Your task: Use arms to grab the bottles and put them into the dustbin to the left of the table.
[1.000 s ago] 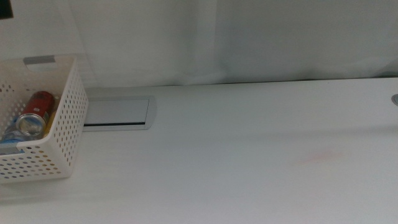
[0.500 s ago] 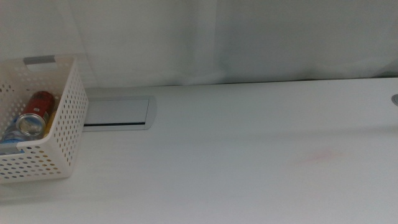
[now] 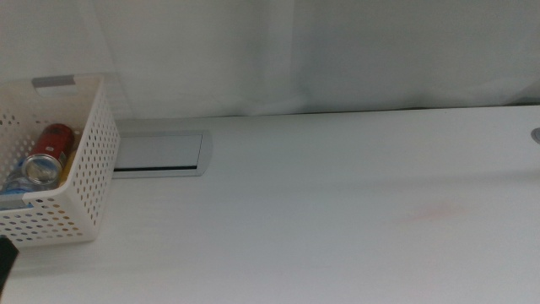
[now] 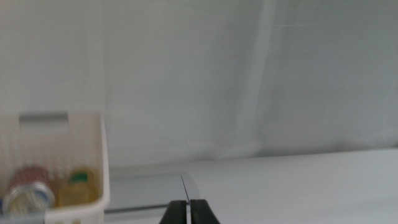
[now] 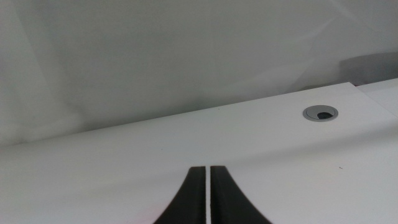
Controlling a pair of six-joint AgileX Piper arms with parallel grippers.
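No bottle remains on the surface (image 3: 337,211); all lie in the dustbin (image 3: 84,169) nearer my closed, empty left hand (image 4: 188,211).

The dustbin (image 3: 80,181) is a white basket, its walls patterned with rows of small round holes. Inside, the can (image 3: 46,152) is red with a silver top, beside a bottle's yellow body (image 4: 79,190) and a patch of blue (image 3: 13,187). The worktop (image 3: 337,203) is plain white with a faint pink smudge (image 3: 434,211); its panel (image 3: 160,154) is flat grey. Both pairs of jaws are black.
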